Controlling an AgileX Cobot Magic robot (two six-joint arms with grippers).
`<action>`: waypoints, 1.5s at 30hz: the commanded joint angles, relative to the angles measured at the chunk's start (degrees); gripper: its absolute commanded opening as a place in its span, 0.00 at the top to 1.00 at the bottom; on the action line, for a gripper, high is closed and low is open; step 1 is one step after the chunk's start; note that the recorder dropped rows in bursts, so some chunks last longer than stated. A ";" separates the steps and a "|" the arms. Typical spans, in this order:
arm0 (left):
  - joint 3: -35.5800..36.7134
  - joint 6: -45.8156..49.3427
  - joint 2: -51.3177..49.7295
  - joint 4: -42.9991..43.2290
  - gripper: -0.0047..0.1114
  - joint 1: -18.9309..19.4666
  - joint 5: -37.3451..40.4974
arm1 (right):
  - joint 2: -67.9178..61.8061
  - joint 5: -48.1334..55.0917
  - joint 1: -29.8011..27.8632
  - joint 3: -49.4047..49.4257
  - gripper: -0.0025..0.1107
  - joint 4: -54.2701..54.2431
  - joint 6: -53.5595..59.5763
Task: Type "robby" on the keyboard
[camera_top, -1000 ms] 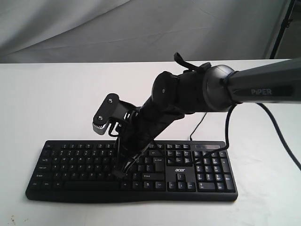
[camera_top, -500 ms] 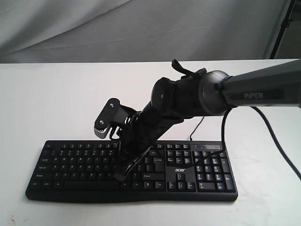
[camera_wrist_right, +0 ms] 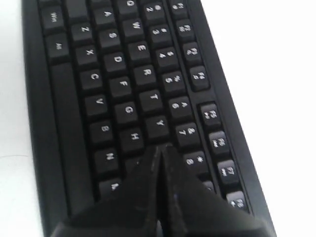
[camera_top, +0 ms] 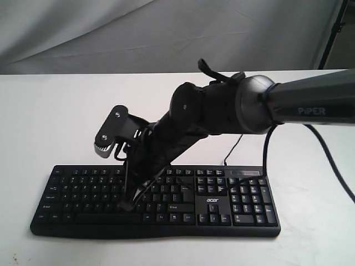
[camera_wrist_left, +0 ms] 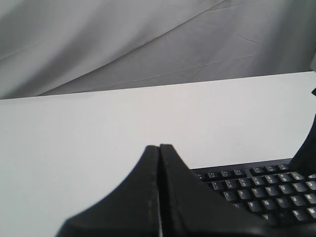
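The black keyboard (camera_top: 83,191) with its white acer logo (camera_top: 213,199) lies across the front of the white table. My right gripper (camera_top: 126,206) reaches in from the right and across the middle. It is shut, and its tip points down at the letter keys left of centre. In the right wrist view the shut right gripper (camera_wrist_right: 162,147) has its tip just past the Y and H keys of the keyboard (camera_wrist_right: 123,84), by the 7 key. My left gripper (camera_wrist_left: 159,147) is shut and empty, above the table beside the keyboard (camera_wrist_left: 261,190). It does not show in the exterior view.
The keyboard's thin cable (camera_top: 233,149) runs back behind the right arm. A thicker arm cable (camera_top: 333,166) hangs at the right. A grey cloth backdrop (camera_top: 111,33) closes off the far table edge, with a dark stand leg (camera_top: 333,27) at the upper right.
The right arm has swung left, carrying its shut tip leftward along the letter keys; between the two earlier frames it hardly moved.
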State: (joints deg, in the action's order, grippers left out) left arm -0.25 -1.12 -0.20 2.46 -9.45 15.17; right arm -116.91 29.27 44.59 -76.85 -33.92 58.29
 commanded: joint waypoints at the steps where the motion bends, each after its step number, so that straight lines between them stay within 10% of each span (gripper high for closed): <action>1: 0.25 -0.16 0.20 0.27 0.96 -0.36 -0.31 | -1.79 -0.18 2.17 -2.27 0.98 -0.99 -0.07; 45: 0.25 -0.16 0.20 0.27 0.96 -0.36 -0.31 | -6.16 -1.28 5.22 -3.94 0.98 -2.69 0.09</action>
State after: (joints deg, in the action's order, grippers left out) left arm -0.25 -1.12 -0.20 2.46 -9.45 15.17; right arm -123.23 28.70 49.65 -80.47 -36.12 58.29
